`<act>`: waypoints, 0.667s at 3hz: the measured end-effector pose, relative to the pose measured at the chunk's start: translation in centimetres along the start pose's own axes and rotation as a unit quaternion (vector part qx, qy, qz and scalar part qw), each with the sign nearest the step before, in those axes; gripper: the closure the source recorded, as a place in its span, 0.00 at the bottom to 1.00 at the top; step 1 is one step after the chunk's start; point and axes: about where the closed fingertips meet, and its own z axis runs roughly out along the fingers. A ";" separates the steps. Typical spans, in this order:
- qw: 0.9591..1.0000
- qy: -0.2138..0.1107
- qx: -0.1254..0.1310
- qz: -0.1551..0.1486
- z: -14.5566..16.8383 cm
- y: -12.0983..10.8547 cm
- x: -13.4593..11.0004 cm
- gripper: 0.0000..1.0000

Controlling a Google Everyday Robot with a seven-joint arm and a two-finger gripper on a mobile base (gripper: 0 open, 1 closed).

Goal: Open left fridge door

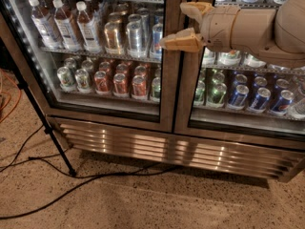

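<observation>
- left fridge door (90,106): clear glass, wide brushed-steel frame, white LED dots down its left edge, shut
- fridge (181,149): steel two-door drinks cooler, louvred grille along the base
- gripper (174,25): fingers spread, in front of the door's right stile
</observation>
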 end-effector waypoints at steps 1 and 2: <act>1.000 0.007 0.012 0.000 0.3 -1.0 0.5 0.28; 0.999 0.018 0.026 0.003 0.9 -2.5 1.5 0.30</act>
